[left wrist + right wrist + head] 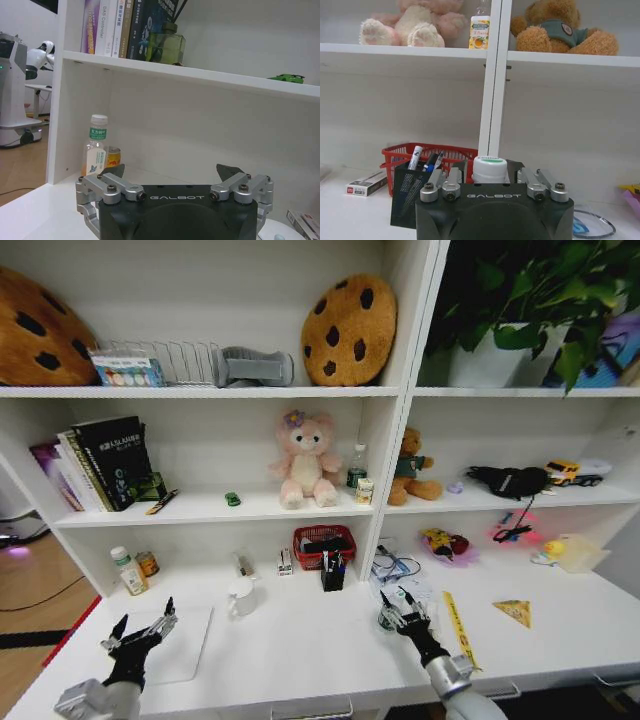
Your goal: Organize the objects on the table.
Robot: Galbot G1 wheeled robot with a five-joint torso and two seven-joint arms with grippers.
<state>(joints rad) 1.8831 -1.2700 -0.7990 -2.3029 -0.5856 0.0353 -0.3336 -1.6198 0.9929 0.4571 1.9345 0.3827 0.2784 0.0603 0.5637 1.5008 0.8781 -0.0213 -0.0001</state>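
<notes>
A: Wide shot first: the long white desk [300,650] runs under the shelving, and the silver laptop [180,640] lies flat at its left end, lid down.

B: And the left gripper [140,635] hovers right over that laptop, fingers spread apart, holding nothing.

A: Across to the right, the right gripper [405,615] sits low over the desk. From its wrist, the green-labelled jar [489,170] stands between the fingers, white cap showing.

B: Jaws look open around it; I can't tell if the pads touch the jar.

A: Just right of that arm, the yellow ruler [459,628] lies lengthwise, with the yellow triangle [514,612] beyond it.

B: Behind the jar, pens [415,157] stand in the black mesh holder [407,195], in front of the red basket [400,154].

A: Smallest of all, the tiny green toy car [232,499] parked up on the middle shelf.
</notes>
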